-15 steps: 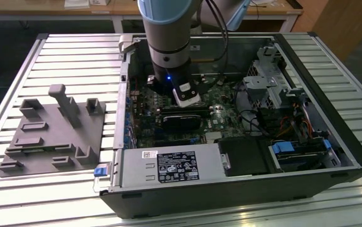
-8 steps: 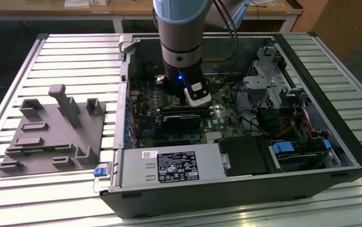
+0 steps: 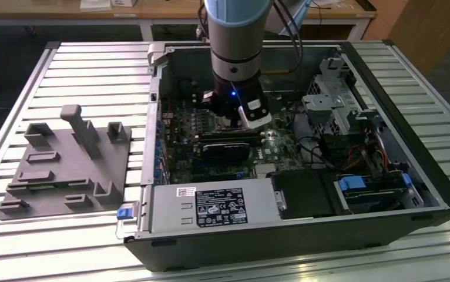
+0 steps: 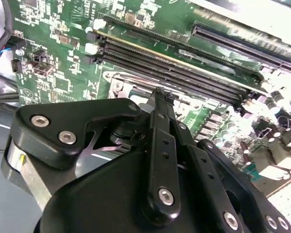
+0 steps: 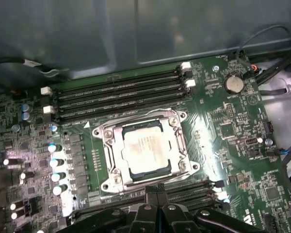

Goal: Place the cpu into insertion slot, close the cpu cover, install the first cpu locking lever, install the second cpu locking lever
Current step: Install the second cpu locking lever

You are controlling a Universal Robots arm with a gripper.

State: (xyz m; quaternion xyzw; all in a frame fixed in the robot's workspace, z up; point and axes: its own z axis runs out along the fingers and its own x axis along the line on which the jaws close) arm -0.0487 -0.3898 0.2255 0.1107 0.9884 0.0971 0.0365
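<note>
In the first wrist view the cpu (image 5: 146,146), a dull silver-beige square, lies flat in the insertion slot (image 5: 109,183) on the green board (image 5: 223,121). The cpu cover (image 5: 180,145), a silvery frame, lies down around the chip's edges. How the locking levers stand I cannot tell. My gripper (image 5: 157,188) hovers just off one edge of the socket, shut, with nothing between its fingers. In the second wrist view the gripper (image 4: 160,94) tapers to one closed tip above the middle of one edge of the socket (image 4: 119,85). In the exterior view the gripper (image 3: 237,124) reaches down into the open computer case.
Long black memory slots (image 5: 121,94) run along the socket on two sides. A black card (image 3: 229,150), a power supply (image 3: 209,205) and a drive cage (image 3: 327,106) crowd the case. A grey fixture block (image 3: 68,164) sits on the slatted table at the exterior view's left.
</note>
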